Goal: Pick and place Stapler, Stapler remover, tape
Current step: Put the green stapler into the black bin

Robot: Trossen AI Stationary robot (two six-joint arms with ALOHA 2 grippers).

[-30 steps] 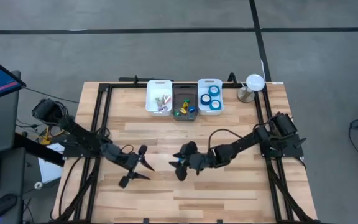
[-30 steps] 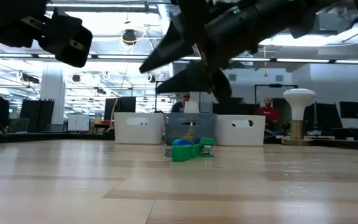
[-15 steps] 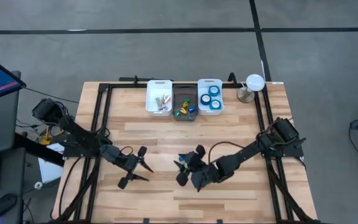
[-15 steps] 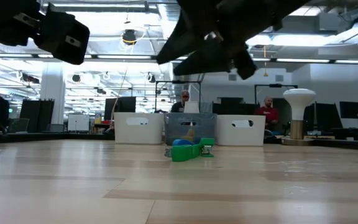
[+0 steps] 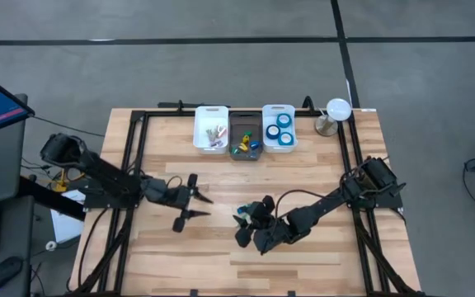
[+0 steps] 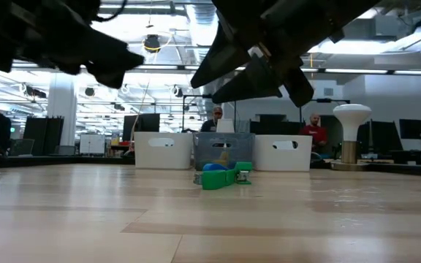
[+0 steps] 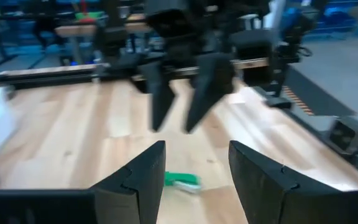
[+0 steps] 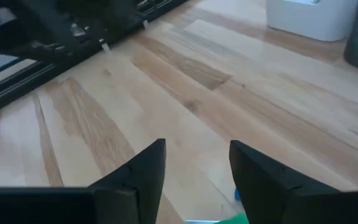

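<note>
A small green item with a blue part [image 5: 239, 219] lies flat on the table's middle, also in the low view [image 6: 222, 176] and the left wrist view [image 7: 182, 180]; stapler or remover, I cannot tell. My right gripper [image 5: 249, 222] hovers open well above it [image 6: 210, 84], and the item's green edge [image 8: 229, 219] shows low between its fingers. My left gripper [image 5: 190, 208] is open in the air to the item's left [image 6: 126, 60], pointing toward it. Blue tape rolls [image 5: 283, 128] sit in the right white bin [image 5: 267, 110].
Three bins stand in a row at the far edge: a white one [image 5: 197, 130] with small pinkish things, a dark one [image 5: 232, 132] with green, yellow and blue pieces, and the tape bin. A white lamp-like stand [image 5: 335, 111] is at the far right corner. Black rails frame the table.
My left gripper has swung toward the table's right and far edge, closer to the green item, and turned level toward it. My right gripper has shifted only a little, staying open above the item. The green item has not moved.
</note>
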